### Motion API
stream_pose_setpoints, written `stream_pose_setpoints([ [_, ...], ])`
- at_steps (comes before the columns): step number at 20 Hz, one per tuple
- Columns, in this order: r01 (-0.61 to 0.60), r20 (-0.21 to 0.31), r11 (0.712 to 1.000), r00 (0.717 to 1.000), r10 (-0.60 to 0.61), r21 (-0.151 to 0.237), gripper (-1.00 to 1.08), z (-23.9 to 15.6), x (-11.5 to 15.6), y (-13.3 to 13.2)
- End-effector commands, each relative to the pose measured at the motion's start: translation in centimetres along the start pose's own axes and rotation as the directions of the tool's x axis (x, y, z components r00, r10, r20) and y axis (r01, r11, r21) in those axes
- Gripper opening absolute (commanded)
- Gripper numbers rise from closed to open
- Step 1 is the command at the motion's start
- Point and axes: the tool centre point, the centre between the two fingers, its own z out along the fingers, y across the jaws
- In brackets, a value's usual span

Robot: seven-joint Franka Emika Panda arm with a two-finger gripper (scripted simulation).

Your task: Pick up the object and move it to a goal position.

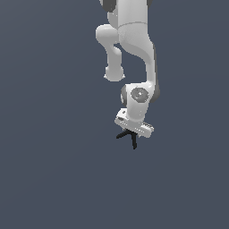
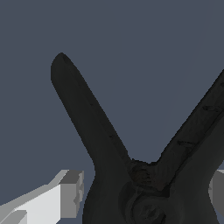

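The black spring clamp [image 1: 129, 136] hangs just under the white hand, its two thin handles splayed out in a V. My gripper [image 1: 132, 132] is directly over it, with the fingertips hidden behind the hand and the clamp. In the wrist view the clamp [image 2: 109, 144] fills the frame, both handles pointing away from the hand. My gripper [image 2: 146, 199] has a pale finger [image 2: 61, 197] pressed against one side of the clamp's body and the other finger [image 2: 217, 190] against the opposite side, so it is shut on it. The red tip is hidden.
A plain dark blue-grey floor [image 1: 49, 170] lies all around. The white arm [image 1: 134, 40] reaches down from the exterior view's top. No other objects or goal marker show.
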Motion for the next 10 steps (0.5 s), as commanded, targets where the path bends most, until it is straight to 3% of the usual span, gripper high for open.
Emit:
stream_pose_setpoints([
  [1, -0.001, -0.002, 1.0, 1.0, 0.001, 0.001, -1.0, -0.5, 0.3, 0.4],
  [10, -0.001, -0.001, 1.0, 1.0, 0.001, 0.001, -1.0, -4.4, 2.5, 5.4],
])
